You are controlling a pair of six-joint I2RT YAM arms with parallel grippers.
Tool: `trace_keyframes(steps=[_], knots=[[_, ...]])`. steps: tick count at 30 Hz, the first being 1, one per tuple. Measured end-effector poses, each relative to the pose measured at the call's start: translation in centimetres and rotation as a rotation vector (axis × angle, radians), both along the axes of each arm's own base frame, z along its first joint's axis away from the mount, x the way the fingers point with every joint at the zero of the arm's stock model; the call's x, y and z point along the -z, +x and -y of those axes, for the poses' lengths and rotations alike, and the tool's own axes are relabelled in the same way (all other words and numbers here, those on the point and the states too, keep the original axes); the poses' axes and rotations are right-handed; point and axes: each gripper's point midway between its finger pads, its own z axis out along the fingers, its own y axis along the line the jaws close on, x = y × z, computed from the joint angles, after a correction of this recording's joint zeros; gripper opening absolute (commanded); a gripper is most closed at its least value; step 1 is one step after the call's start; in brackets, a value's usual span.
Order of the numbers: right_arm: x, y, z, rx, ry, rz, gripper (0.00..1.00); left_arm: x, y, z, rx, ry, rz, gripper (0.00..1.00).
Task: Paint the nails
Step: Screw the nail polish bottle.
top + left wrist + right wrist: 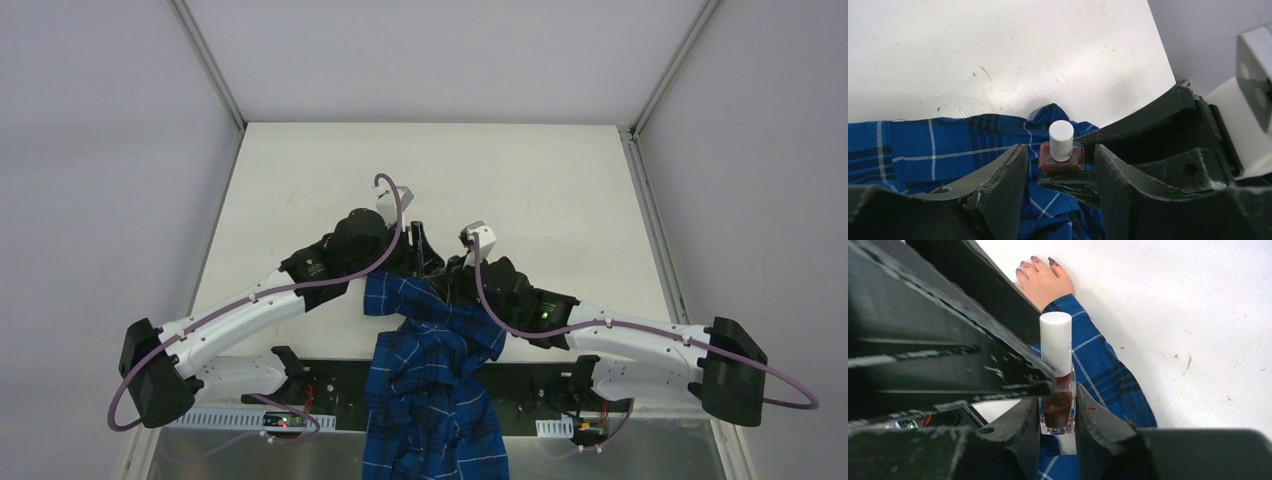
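The right gripper (1057, 402) is clamped on the glass body of a small polish bottle (1074, 160) and holds it upright above the blue plaid sleeve (1100, 367). The bottle contains dark reddish-brown polish and its white cap (1055, 342) is fitted. The left gripper (1059, 150) is set around the cap, jaws apart, with a gap visible on each side in the left wrist view. The nails (1036, 260) are beyond the bottle, at the fingertips of the pale hand (1048, 285) lying flat on the white table (1173, 315). They show dark reddish-purple colour.
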Motion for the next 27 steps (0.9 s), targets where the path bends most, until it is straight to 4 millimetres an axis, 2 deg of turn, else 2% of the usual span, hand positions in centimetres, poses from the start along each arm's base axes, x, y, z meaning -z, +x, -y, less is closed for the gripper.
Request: trace_keyframes(steps=[7,14,18,22,27], knots=[[-0.2,0.2,-0.1,0.017,-0.015,0.019,0.00,1.2,0.1,0.8,0.003,0.034,-0.017,0.40],[-0.2,-0.1,-0.3,0.003,-0.024,0.027,0.00,0.9,0.6,0.7,-0.025,0.040,-0.001,0.34],[0.0,-0.1,-0.4,-0.002,-0.035,0.029,0.00,0.9,0.6,0.8,-0.022,0.042,0.002,0.25],[0.3,0.0,-0.4,0.000,-0.047,0.028,0.00,1.2,0.7,0.9,-0.021,0.050,-0.003,0.01],[0.5,-0.1,-0.4,0.004,-0.049,0.018,0.00,1.3,0.5,1.1,-0.014,0.052,-0.005,0.00]])
